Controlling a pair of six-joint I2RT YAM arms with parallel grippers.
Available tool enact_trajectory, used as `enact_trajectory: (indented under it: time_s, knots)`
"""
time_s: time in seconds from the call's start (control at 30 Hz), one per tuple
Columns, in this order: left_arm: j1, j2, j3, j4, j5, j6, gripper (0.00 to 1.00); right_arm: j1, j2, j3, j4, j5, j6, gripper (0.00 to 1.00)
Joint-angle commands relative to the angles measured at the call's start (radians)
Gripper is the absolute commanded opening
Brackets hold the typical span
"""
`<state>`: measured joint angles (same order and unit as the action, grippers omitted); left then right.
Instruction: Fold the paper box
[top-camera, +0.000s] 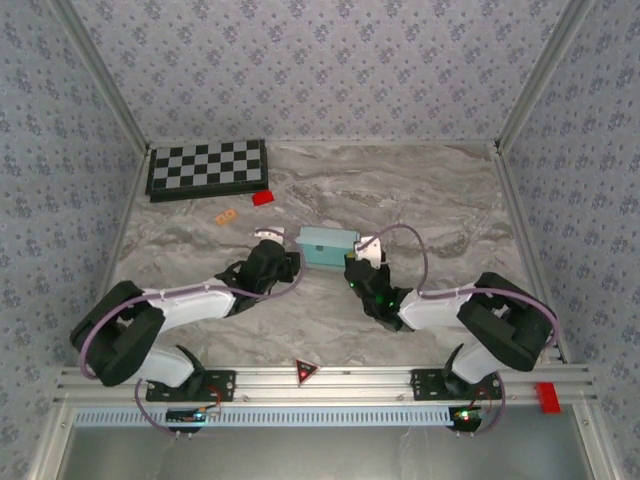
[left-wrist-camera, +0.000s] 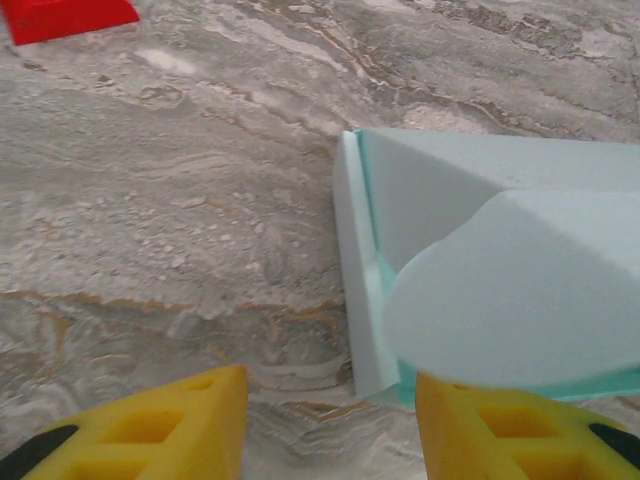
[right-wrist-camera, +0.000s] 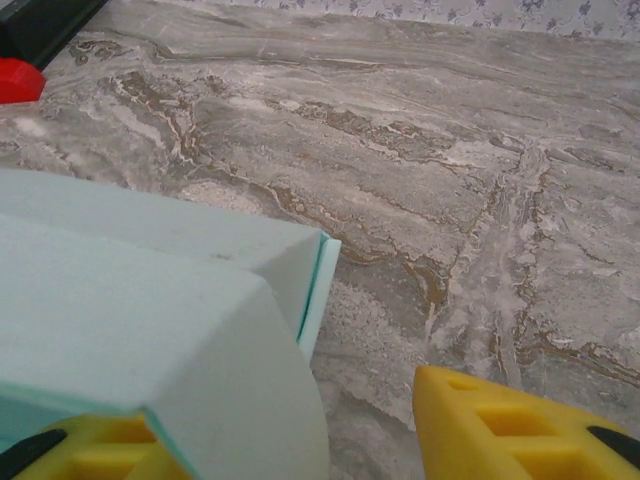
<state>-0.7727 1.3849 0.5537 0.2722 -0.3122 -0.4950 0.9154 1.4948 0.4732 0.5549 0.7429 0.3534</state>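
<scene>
Nothing's pinned down here
Left tool (left-wrist-camera: 330, 432) and right tool (top-camera: 357, 268) both spread apart, paper box (top-camera: 327, 247) just ahead; unheld flap (left-wrist-camera: 520, 290) could spring open.

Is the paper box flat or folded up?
Folded up: the paper box has upright walls and a rounded flap over the top. Cannot tell whether the flap is tucked in.

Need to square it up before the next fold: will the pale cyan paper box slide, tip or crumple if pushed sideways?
Probably slides easily: the paper box looks like thin, light card on a smooth marbled table. Its low, flat shape should resist tipping. The rounded flap looks loose, so it may flop or crease if pressed.
</scene>
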Motion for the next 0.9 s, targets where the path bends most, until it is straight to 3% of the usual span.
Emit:
enact_trajectory:
  time_s: [0.0, 0.3, 0.47, 0.63, 0.87]
  knots:
    - [-0.006, -0.061, -0.013, -0.083, -0.073, 0.045, 0.48, 0.003, -0.054, -0.03, -0.034, -0.009, -0.029, 0.53]
    - [0.014, -0.162, 0.021, -0.258, -0.298, 0.03, 0.51, -0.052, -0.206, -0.086, -0.238, 0.006, 0.053, 0.54]
    - [0.092, -0.155, 0.089, -0.347, -0.274, -0.039, 0.51, -0.136, -0.289, -0.09, -0.342, -0.044, 0.068, 0.54]
    - [0.206, -0.125, 0.172, -0.377, -0.066, -0.057, 0.51, -0.26, -0.361, -0.03, -0.477, -0.191, 0.065, 0.53]
    - [0.311, -0.016, 0.338, -0.406, 0.32, -0.018, 0.51, -0.47, -0.354, 0.156, -0.677, -0.563, 0.1, 0.53]
